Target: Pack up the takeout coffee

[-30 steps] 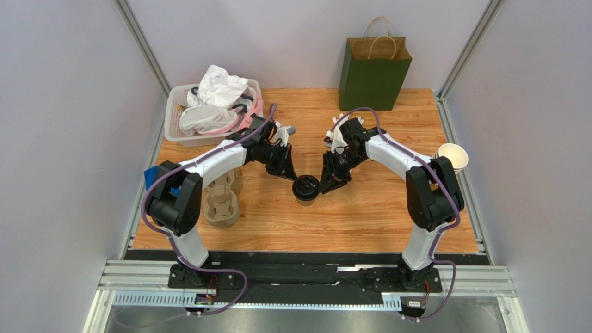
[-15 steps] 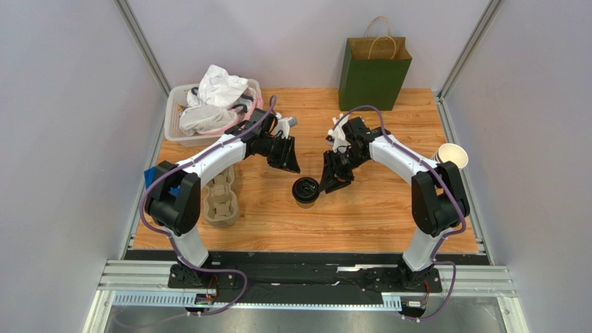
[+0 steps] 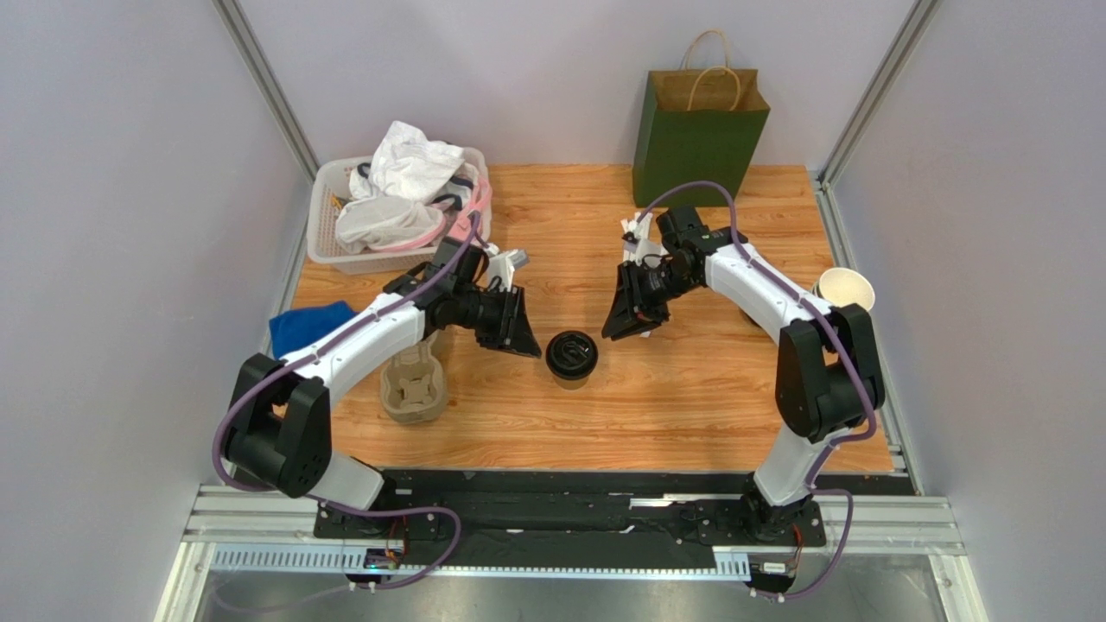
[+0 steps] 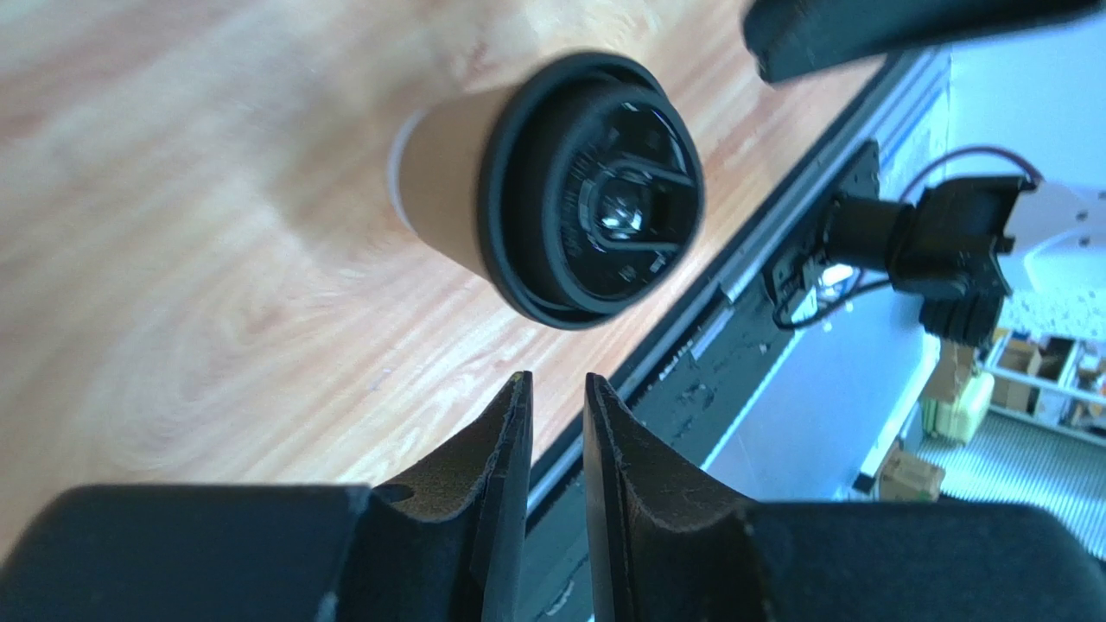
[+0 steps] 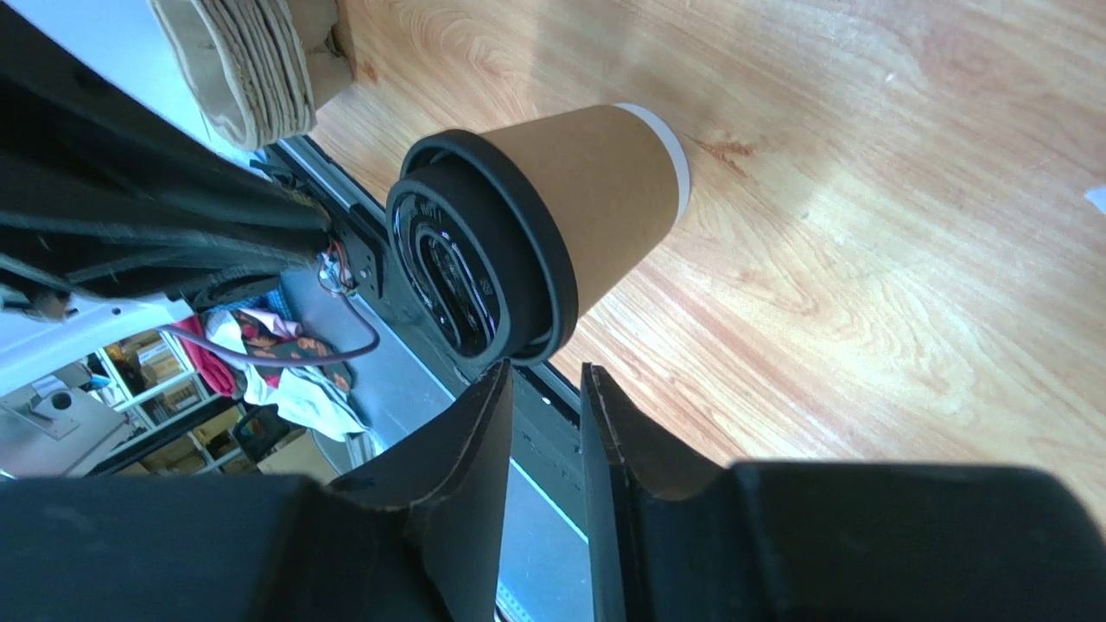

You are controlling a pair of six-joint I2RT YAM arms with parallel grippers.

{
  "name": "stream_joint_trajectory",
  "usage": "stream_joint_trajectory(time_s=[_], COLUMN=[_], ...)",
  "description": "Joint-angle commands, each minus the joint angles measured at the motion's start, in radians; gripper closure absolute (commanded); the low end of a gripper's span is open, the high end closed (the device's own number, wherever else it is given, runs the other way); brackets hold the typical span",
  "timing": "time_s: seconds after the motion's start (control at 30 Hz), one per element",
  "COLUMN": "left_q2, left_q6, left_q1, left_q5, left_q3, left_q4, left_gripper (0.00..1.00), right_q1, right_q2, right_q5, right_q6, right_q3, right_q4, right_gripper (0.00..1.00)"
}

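The coffee cup (image 3: 571, 355) is seen standing upright with its black lid on, on the wooden table (image 3: 727, 402), just below the middle of the top view. It is flanked by both grippers and is touched by neither.

The left gripper (image 3: 527, 345) is held just to the cup's left. In the left wrist view its fingers (image 4: 513, 441) are parted by a narrow slit, and nothing is clamped between them. The cup (image 4: 571, 195) is shown above them, in the upper middle of that frame.

The right gripper (image 3: 615, 332) is held to the cup's upper right. Its fingers (image 5: 487, 428) are likewise slightly apart and nothing is gripped. The cup (image 5: 584, 182) is seen near their tips.

A green paper bag (image 3: 700, 136) is placed at the top centre. A basket (image 3: 325, 240) of cloths is set at the upper left, with stacked cup carriers (image 3: 413, 382) below it.
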Motion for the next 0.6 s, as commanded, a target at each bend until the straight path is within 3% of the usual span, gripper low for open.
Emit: stream_joint_trajectory(time_s=[0.0, 0.27, 0.57], left_q2=[-0.001, 0.120, 0.154], left_q6=[-0.046, -0.034, -0.021], left_q1=[-0.036, -0.041, -0.044], left_q5=[0.025, 0.011, 0.000], left_q3=[-0.009, 0.061, 0.066], left_q4=[0.086, 0.063, 0.065], left_gripper=[0.71, 0.71, 0.71], right_q1=[0.004, 0.015, 0.036], right_q2=[0.036, 0.073, 0.088], right_q5=[-0.018, -0.024, -0.026], right_q6=[0.026, 0.045, 0.048], right_q3=[0.030, 0.018, -0.010], right_q4=[0.067, 0.096, 0.115], right_gripper=[0.72, 0.74, 0.74])
